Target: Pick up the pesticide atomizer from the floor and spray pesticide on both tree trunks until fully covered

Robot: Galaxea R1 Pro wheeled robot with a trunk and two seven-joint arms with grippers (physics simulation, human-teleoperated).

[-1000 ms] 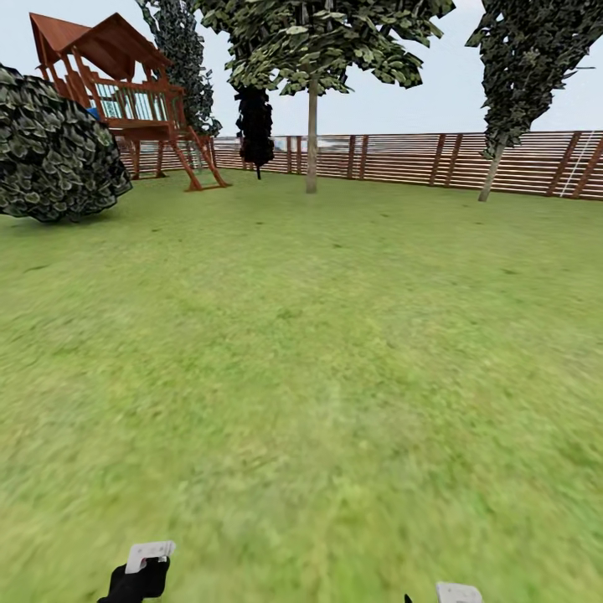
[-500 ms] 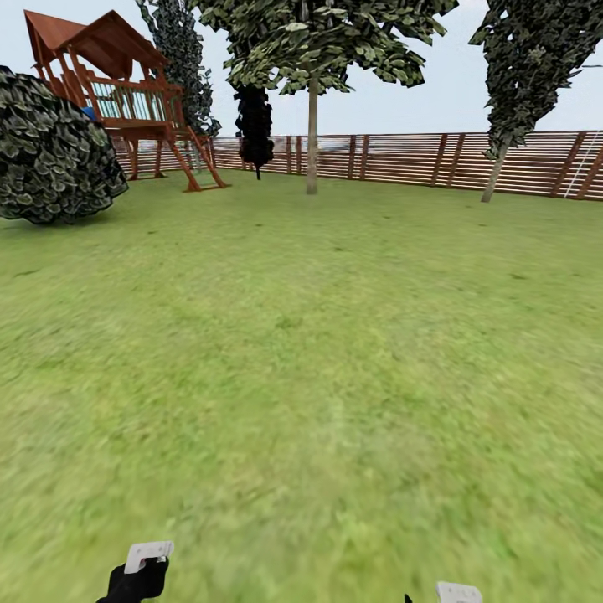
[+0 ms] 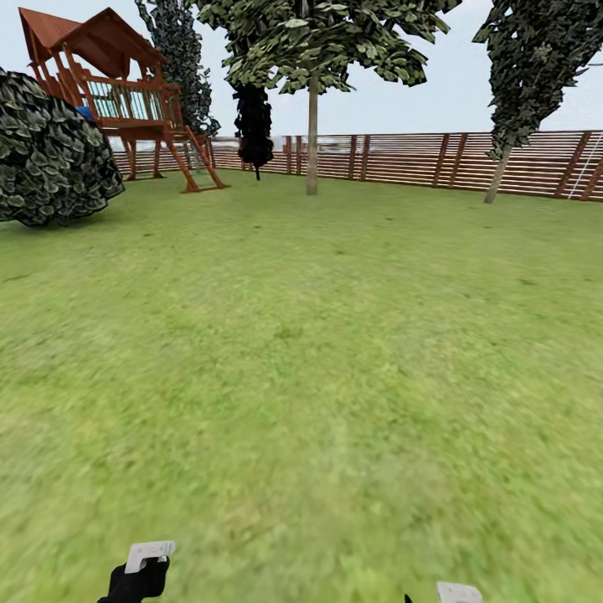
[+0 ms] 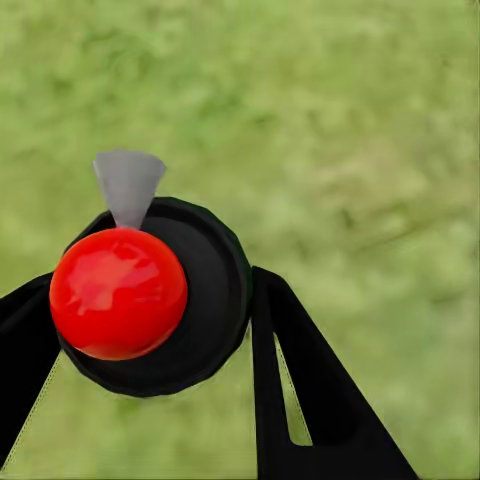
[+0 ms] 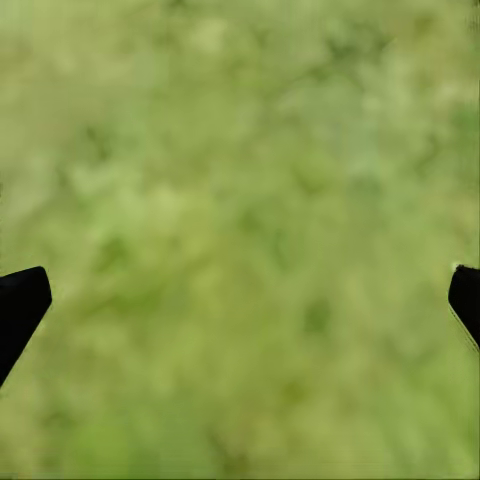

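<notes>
The left gripper (image 4: pixel 150 330) clamps a black, red-capped atomizer (image 4: pixel 118 292) above the green grass lawn (image 3: pixel 318 360). The right gripper (image 5: pixel 240 300) hangs spread wide, empty. Two grey-trunked trees (image 3: pixel 312 138) stand by the slatted wooden fence (image 3: pixel 419 159).

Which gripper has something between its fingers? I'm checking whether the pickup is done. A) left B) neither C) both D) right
A: the left gripper is closed around a black atomizer with a red top, while the right gripper is spread wide over bare grass.

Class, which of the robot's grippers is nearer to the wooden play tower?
Left. The left gripper sits low on the same side as the play tower, far across the grass. The right gripper lies further over, away from it.
</notes>
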